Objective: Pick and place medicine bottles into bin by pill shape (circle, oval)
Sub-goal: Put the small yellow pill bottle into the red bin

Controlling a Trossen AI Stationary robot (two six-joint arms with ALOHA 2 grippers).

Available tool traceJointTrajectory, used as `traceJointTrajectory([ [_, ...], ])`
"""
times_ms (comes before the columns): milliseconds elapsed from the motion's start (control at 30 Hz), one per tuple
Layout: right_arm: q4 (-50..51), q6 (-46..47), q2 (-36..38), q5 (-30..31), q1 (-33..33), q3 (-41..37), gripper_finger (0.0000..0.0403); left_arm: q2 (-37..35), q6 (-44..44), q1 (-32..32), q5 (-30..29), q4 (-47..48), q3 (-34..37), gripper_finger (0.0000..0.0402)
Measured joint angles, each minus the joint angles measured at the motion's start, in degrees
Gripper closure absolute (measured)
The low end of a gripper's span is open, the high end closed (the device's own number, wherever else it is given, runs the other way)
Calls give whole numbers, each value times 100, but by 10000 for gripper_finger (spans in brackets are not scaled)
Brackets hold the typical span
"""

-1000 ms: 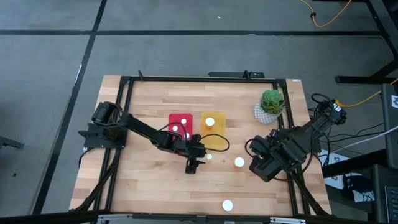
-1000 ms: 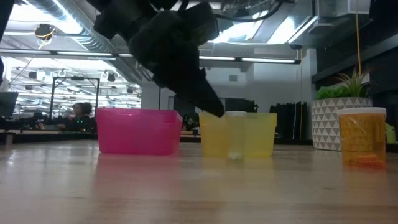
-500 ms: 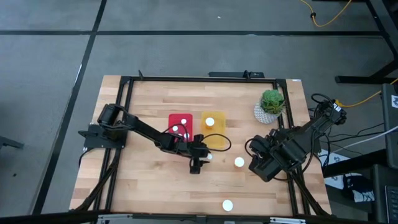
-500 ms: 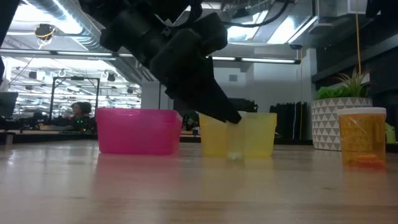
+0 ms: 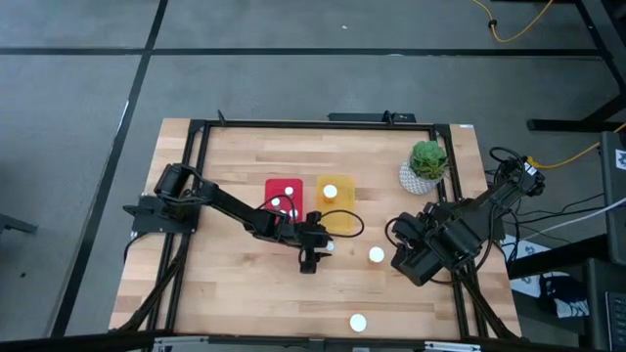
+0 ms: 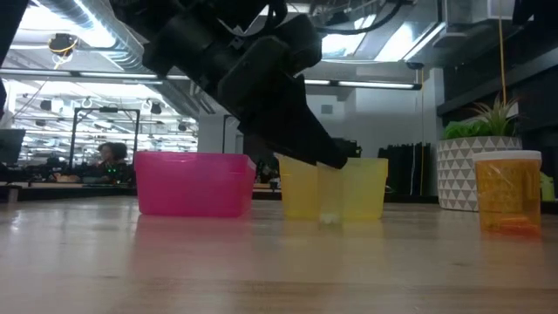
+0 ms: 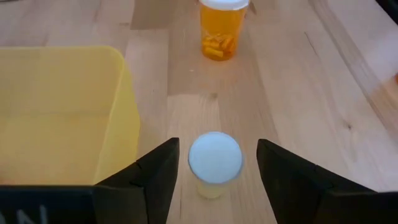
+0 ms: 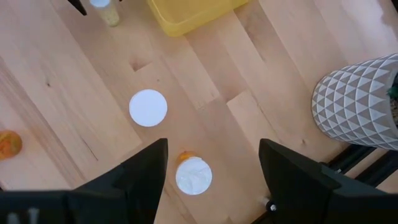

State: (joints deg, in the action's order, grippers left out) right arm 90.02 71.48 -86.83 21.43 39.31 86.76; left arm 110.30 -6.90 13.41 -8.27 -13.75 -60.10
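A small medicine bottle (image 7: 214, 160) with a white cap stands upright on the table just off the yellow bin's (image 7: 62, 112) near corner. My left gripper (image 5: 319, 245) is low over the table and open. Its fingers (image 7: 160, 177) stand on either side of the bottle, with a gap on each side. A wider orange bottle (image 7: 224, 28) stands farther toward the table's right. The red bin (image 5: 285, 196) holds several bottles, the yellow bin (image 5: 335, 205) one. My right gripper (image 8: 211, 152) hangs open high above two white-capped bottles (image 8: 148, 107) (image 8: 193, 176).
A potted green plant (image 5: 426, 164) in a patterned white pot stands at the far right. Another bottle (image 5: 358, 322) stands near the table's front edge. In the low view the pink bin (image 6: 193, 183) and the yellow bin (image 6: 336, 187) stand side by side.
My left gripper has come down and moved toward the table's right, tipping its fingers lower. Its fingers now flank the small bottle by the yellow bin. The bottle has stayed in place. The move happened early in the second; since then the arm has kept still.
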Motion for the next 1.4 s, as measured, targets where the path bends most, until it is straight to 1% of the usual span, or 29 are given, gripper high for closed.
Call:
traceJointTrajectory([
  [133, 0, 2, 0, -1, 0, 0, 149, 0, 0, 0, 0, 0, 0, 196],
  [233, 0, 4, 0, 0, 0, 0, 149, 0, 0, 0, 0, -1, 0, 206],
  [400, 0, 31, 0, 0, 0, 0, 149, 0, 0, 0, -40, -3, 0, 240],
  [567, -34, 39, 0, 10, 0, 0, 149, -28, -4, 31, -585, 15, 0, 287],
  [633, -50, 42, 0, 11, 0, 0, 149, -111, -7, 36, -611, 6, 0, 301],
  [800, -57, 46, 0, 11, -1, 0, 149, -404, -20, 131, -549, 58, 0, 310],
  [900, -59, 48, 0, 11, 0, 0, 149, -726, -35, 212, -557, 413, 0, 311],
  [1033, -66, 48, 0, 9, -1, 0, 149, -1377, -60, 331, -622, 1093, 0, 312],
  [1267, -109, 48, -2, 7, -2, 0, 149, -2712, -44, 389, -855, 2593, 0, 312],
  [1400, -115, 49, -2, 7, -2, 0, 149, -3363, 119, 367, -1114, 3574, 0, 307],
])
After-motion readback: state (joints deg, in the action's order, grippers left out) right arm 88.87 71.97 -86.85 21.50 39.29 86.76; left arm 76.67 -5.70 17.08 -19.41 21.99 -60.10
